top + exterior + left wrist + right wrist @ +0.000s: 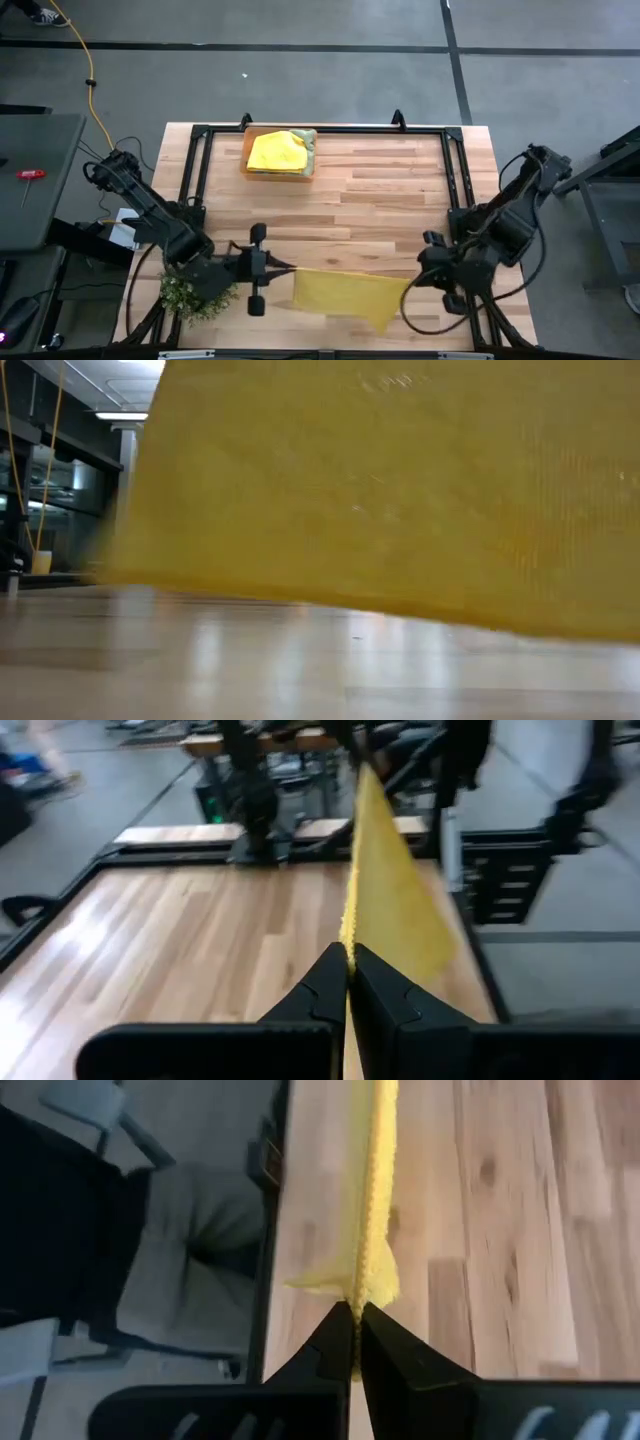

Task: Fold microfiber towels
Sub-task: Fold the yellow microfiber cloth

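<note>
While both claws pinch only the very edge of the yellow towel [345,293], the main risk is a corner slipping free. The left claw [348,982] is clamped on one corner and the right claw [356,1330] on the opposite end. The cloth hangs stretched between them at the near edge of the table [380,190], its lower hem just above the wood in the low view. If the arms pull further apart, the thin bite could let go, and the towel would drop in a heap or slide off the near edge. If they move unevenly, the cloth would twist and land skewed, spoiling the fold. Near the right claw the fabric already sags and bunches, so that corner looks the less secure of the two.

Soft and limp, the towel has a fine nubby weave and a stitched, slightly wavy hem. It holds no shape of its own and drapes wherever tension lapses. Planks of pale, smooth wood with a slight sheen make up the table, which would give little friction against a sliding cloth. At the far side, an orange tray [248,160] holds another yellow towel [275,153], crumpled, over a green one [307,141]. A bushy plant [190,295] sits by the left arm, close enough to snag a swinging cloth.
</note>
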